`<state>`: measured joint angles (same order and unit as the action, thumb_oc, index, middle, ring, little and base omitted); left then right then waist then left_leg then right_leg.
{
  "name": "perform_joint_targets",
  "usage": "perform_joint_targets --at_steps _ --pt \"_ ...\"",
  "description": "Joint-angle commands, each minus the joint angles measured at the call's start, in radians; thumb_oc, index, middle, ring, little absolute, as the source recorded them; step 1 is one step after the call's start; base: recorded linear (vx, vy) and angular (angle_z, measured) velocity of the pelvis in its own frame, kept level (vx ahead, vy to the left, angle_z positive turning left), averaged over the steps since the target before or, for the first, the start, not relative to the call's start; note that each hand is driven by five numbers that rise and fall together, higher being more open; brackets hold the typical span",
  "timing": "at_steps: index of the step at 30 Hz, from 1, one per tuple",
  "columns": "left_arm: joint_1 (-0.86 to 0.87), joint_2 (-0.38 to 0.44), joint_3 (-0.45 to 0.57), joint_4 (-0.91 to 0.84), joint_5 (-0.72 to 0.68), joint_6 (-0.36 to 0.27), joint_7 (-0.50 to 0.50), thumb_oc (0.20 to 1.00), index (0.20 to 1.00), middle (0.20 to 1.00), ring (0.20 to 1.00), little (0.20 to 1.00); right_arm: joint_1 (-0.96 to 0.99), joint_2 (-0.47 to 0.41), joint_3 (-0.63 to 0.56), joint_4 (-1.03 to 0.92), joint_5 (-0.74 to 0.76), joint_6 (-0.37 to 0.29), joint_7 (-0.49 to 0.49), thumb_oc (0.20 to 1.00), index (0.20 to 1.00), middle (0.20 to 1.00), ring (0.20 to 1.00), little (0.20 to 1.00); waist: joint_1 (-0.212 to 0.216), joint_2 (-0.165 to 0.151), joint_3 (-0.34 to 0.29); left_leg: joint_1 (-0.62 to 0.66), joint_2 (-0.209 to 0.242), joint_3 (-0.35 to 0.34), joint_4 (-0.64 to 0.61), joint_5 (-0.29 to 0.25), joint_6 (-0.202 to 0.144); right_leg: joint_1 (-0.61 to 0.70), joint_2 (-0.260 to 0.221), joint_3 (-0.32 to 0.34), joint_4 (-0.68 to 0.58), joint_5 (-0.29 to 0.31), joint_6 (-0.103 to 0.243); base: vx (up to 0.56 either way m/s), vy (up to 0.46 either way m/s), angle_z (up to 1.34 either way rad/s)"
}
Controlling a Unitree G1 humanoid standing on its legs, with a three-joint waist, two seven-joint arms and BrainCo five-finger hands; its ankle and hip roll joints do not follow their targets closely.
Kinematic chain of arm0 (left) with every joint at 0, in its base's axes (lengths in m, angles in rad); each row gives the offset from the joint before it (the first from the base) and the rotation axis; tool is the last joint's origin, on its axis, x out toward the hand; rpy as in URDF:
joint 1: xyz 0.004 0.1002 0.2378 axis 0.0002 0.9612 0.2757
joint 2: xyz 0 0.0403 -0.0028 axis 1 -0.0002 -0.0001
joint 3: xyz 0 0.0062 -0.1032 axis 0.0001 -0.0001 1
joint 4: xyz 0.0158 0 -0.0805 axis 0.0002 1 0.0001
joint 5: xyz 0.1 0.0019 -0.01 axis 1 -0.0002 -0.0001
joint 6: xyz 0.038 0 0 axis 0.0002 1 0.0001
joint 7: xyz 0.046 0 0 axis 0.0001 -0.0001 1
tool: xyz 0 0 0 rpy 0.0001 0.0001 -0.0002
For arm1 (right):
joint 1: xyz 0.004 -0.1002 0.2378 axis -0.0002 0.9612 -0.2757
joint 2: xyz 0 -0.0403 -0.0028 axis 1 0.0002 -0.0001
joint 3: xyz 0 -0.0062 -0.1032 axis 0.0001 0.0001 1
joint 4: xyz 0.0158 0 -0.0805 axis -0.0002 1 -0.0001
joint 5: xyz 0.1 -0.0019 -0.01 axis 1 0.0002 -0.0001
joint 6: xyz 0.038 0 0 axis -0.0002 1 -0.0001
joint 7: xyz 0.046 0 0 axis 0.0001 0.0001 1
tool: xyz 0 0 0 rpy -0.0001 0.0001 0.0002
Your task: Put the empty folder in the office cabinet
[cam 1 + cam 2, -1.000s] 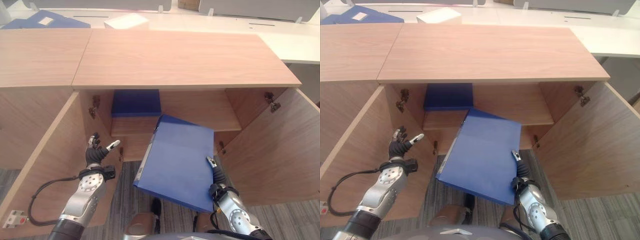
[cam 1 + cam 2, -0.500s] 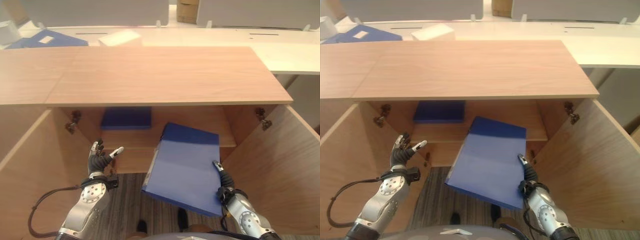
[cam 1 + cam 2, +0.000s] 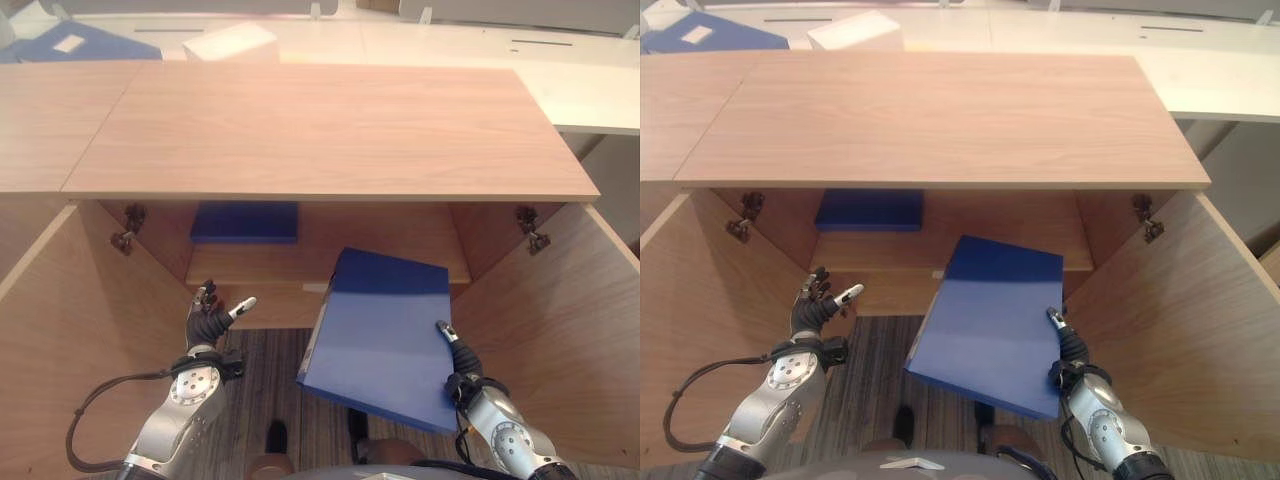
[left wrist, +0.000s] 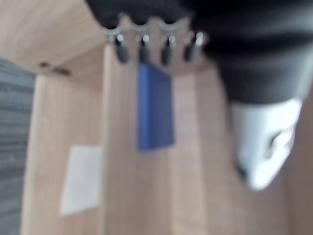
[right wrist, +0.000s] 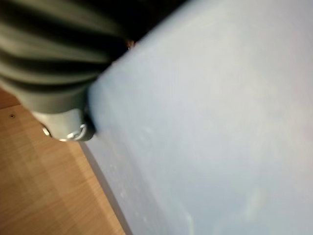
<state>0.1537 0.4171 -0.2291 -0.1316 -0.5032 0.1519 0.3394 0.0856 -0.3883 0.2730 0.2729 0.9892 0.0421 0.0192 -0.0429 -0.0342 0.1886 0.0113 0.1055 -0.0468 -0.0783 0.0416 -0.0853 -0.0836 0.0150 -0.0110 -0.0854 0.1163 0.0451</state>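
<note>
Blue folder (image 3: 385,340) held at the middle of its right edge by right hand (image 3: 462,372), far edge at the cabinet (image 3: 330,130) shelf lip.
Looks stiff, light, slick-covered; a one-edge pinch risks twist, so gripping nearer the spine seems safer. Left hand (image 3: 208,318) spread, empty.

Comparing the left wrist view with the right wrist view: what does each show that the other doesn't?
Left wrist view: the left hand with straight fingers, empty, aimed at a dark blue folder lying in the cabinet, plus a white sheet. Right wrist view: the carried blue folder pressed close against the right hand. Both show the cabinet's wood panels.
</note>
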Motion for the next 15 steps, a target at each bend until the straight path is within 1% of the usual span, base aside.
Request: perform_joint_targets --at_steps 1,2,3,4,5,6,7,9,11,12,14,15 --pt "-0.021 0.058 0.036 -0.055 0.041 0.044 -0.01 1.0 1.0 1.0 1.0 1.0 -0.101 0.001 -0.077 -0.059 -0.004 -0.083 0.017 0.2 0.2 0.2 0.2 0.2 0.007 -0.045 -0.003 0.056 -0.049 0.007 0.093 -0.146 0.057 -0.098 -0.092 0.0 -0.002 0.024 0.078 0.02 -0.062 -0.03" --pt "-0.026 0.064 0.029 -0.025 0.058 0.082 -0.019 1.0 1.0 1.0 1.0 1.0 -0.126 -0.008 -0.088 -0.049 0.005 -0.092 0.022 0.2 0.2 0.2 0.2 0.2 0.011 -0.045 0.003 0.051 -0.046 0.01 0.092 -0.154 0.056 -0.107 -0.094 -0.004 -0.002 0.023 0.079 0.01 -0.032 -0.03" --pt "-0.026 0.064 0.029 -0.025 0.058 0.082 -0.019 1.0 1.0 1.0 1.0 1.0 -0.126 -0.008 -0.088 -0.049 0.005 -0.092 0.022 0.2 0.2 0.2 0.2 0.2 0.011 -0.045 0.003 0.051 -0.046 0.01 0.092 -0.154 0.056 -0.107 -0.094 -0.004 -0.002 0.023 0.079 -0.02 -0.053 -0.05" --pt "-0.041 0.088 -0.002 0.077 0.059 0.137 -0.04 1.0 1.0 1.0 1.0 1.0 -0.19 -0.039 -0.1 -0.034 0.015 -0.108 0.007 0.2 0.2 0.2 0.2 0.2 0.02 -0.041 0.023 0.039 -0.042 0.008 0.093 -0.165 0.051 -0.127 -0.101 -0.011 -0.002 0.027 0.08 -0.04 -0.039 -0.03" --pt "-0.042 0.1 -0.023 0.165 0.079 0.163 -0.064 1.0 1.0 1.0 1.0 1.0 -0.238 -0.061 -0.109 -0.016 0.038 -0.119 -0.003 0.2 0.2 0.2 0.2 0.2 0.029 -0.035 0.036 0.03 -0.039 0.007 0.093 -0.169 0.049 -0.142 -0.105 -0.016 0.002 0.027 0.08 -0.05 -0.039 0.0" --pt "-0.041 0.11 -0.04 0.237 0.085 0.144 -0.078 1.0 1.0 1.0 1.0 1.0 -0.272 -0.079 -0.115 -0.001 0.037 -0.12 -0.01 0.2 0.2 0.2 0.2 0.2 0.033 -0.031 0.045 0.025 -0.037 0.006 0.093 -0.172 0.047 -0.153 -0.107 -0.019 0.005 0.027 0.081 -0.06 -0.001 0.04" --pt "-0.042 0.112 -0.056 0.322 0.091 0.112 -0.098 1.0 1.0 1.0 1.0 1.0 -0.316 -0.098 -0.113 0.024 0.042 -0.126 -0.021 0.2 0.2 0.2 0.2 0.2 0.039 -0.024 0.055 0.02 -0.035 0.006 0.091 -0.174 0.044 -0.167 -0.111 -0.022 0.01 0.03 0.082 -0.06 0.012 0.03" --pt "-0.049 0.109 -0.077 0.456 0.098 0.077 -0.13 1.0 1.0 1.0 1.0 1.0 -0.42 -0.127 -0.106 0.079 0.058 -0.131 -0.049 0.2 0.2 0.2 0.2 0.2 0.051 -0.01 0.077 0.008 -0.029 0.003 0.086 -0.174 0.04 -0.194 -0.118 -0.033 0.037 0.028 0.081 -0.09 0.023 0.01" --pt "-0.066 0.107 -0.093 0.533 0.107 0.047 -0.151 1.0 1.0 1.0 1.0 1.0 -0.518 -0.158 -0.106 0.134 0.062 -0.122 -0.063 0.2 0.2 0.2 0.2 0.2 0.061 0.005 0.103 -0.007 -0.025 0.001 0.081 -0.172 0.036 -0.224 -0.126 -0.044 0.057 0.025 0.081 -0.13 0.029 0.1" --pt "-0.077 0.107 -0.108 0.56 0.097 0.029 -0.153 1.0 1.0 1.0 1.0 1.0 -0.573 -0.18 -0.11 0.182 0.083 -0.12 -0.053 0.2 0.2 0.2 0.2 0.2 0.068 0.016 0.12 -0.015 -0.024 -0.001 0.076 -0.17 0.032 -0.241 -0.131 -0.051 0.063 0.024 0.081 -0.17 0.038 0.09" --pt "-0.096 0.104 -0.128 0.589 0.082 -0.003 -0.154 1.0 1.0 1.0 1.0 1.0 -0.656 -0.21 -0.116 0.24 0.093 -0.098 -0.046 0.2 0.2 0.2 0.2 0.2 0.079 0.03 0.144 -0.028 -0.022 -0.003 0.066 -0.166 0.027 -0.266 -0.14 -0.06 0.071 0.024 0.082 -0.15 0.033 0.08" --pt "-0.111 0.101 -0.143 0.598 0.071 -0.027 -0.155 1.0 1.0 1.0 1.0 1.0 -0.718 -0.227 -0.112 0.29 0.121 -0.09 -0.039 0.2 0.2 0.2 0.2 0.2 0.089 0.042 0.162 -0.039 -0.02 -0.005 0.059 -0.162 0.021 -0.285 -0.147 -0.067 0.073 0.025 0.082 -0.1 0.018 0.1"
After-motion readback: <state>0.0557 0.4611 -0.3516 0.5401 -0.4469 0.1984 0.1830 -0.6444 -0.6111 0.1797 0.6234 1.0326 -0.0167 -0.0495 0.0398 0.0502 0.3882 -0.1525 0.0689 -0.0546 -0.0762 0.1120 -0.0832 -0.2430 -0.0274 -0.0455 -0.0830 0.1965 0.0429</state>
